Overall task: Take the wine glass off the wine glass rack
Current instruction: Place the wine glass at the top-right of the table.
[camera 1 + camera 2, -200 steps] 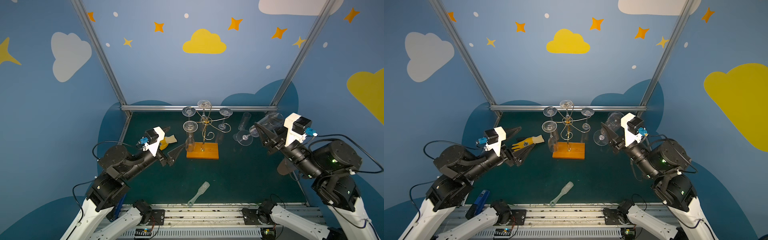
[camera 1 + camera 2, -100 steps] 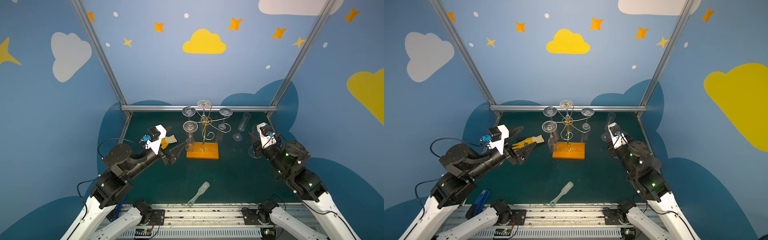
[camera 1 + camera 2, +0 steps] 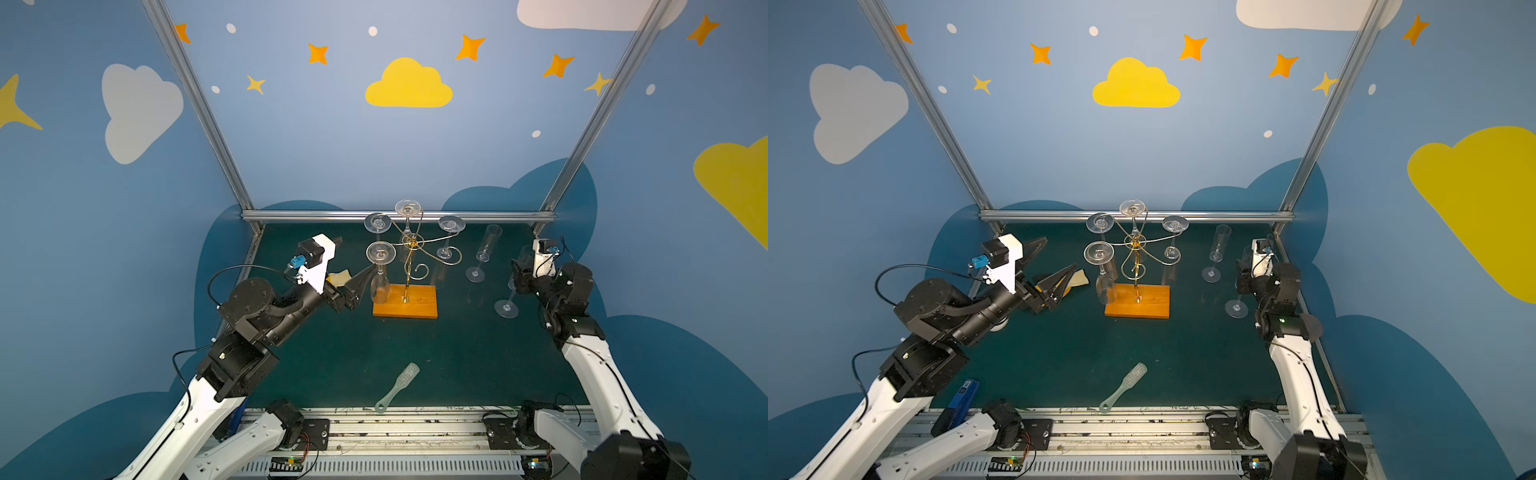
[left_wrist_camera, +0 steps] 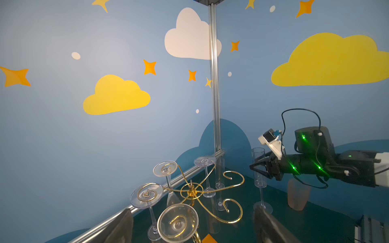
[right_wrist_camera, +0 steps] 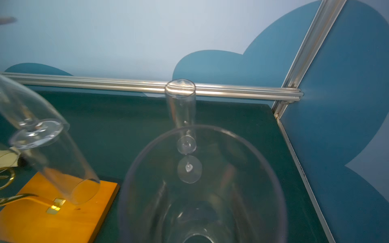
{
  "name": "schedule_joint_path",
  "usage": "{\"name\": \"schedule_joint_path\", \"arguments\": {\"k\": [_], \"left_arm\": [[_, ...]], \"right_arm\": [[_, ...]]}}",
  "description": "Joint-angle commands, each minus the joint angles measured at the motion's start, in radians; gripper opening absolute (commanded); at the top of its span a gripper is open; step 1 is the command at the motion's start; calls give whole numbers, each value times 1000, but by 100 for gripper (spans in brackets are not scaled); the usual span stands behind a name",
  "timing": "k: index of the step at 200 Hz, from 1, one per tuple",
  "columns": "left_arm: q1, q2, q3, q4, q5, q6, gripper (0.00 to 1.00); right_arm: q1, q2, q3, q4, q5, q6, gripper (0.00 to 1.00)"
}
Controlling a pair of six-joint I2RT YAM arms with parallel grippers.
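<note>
Over green felt (image 3: 374,353), outstretched left jaws gape empty by the rack (image 3: 415,305); right jaws clasp a wine glass (image 3: 506,309).

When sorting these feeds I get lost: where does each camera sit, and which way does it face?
Top views: high above the front rail, looking down and back at the wine glass rack; both arms, left tool and right tool show.
Left wrist: on the left arm, looking across the rack toward the far right corner; its blurred fingertips and the right arm show.
Right wrist: on the right arm, looking backward through the held wine glass; no own part shows clearly.
Shared: every view shows the rack.
</note>
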Motion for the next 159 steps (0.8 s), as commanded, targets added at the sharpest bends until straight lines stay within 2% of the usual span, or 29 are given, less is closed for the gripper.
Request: {"name": "schedule_joint_path", "arguments": {"k": [1,23,56,84,101,133,159], "left_arm": [[-2,25,-5,89,-55,-12,89],[0,56,-5,123,-76,-11,88],[3,104,7,148,-85,-2,89],[5,136,22,157,-85,7,89],[10,145,23,164,-85,10,89],[24,147,19,165,-87,10,89],[35,142,17,160,-87,2,89]], "right_arm": [[-67,96,29,225,-125,38,18],[-115,226,102,249,-164,68,17],[-128,416,261,212,-241,-16,15],[-131,545,347,259,-253,-37,14],[-130,604,362,332,-267,-52,14],[-138,711,351,548,-276,5,14],[-150,774,360,650,-288,40,13]]}}
